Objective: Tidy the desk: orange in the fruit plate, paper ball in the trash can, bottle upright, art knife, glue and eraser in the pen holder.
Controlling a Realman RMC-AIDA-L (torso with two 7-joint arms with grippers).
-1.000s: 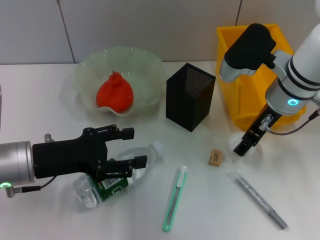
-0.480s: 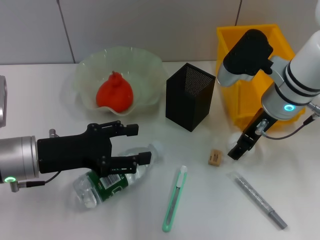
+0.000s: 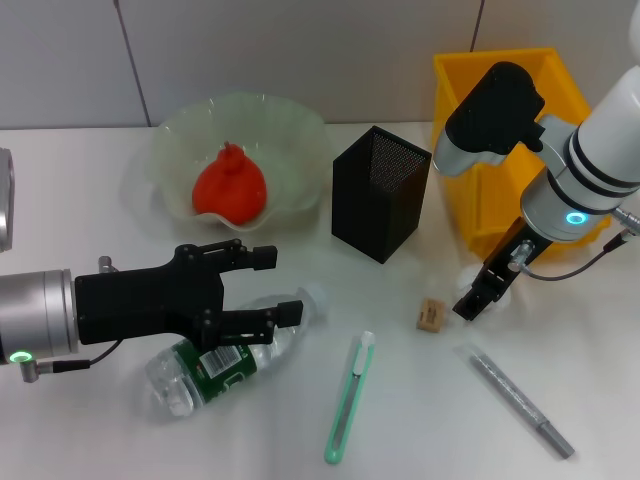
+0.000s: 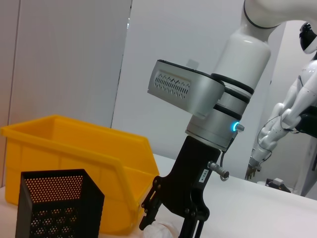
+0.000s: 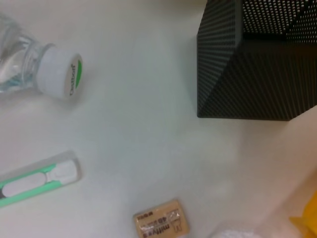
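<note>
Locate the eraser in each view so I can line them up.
Head view: the eraser lies on the table between the art knife and the right gripper, in front of the pen holder.
Left wrist view: not in it.
Right wrist view: at the bottom edge, below the pen holder.
Shared landmark: the black mesh pen holder, seen in all three.

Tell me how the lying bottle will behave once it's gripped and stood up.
The bottle lies on its round side, so it may roll. It looks clear and mostly empty, so probably light, squashy and tippy. The left gripper hovers open above it.
</note>
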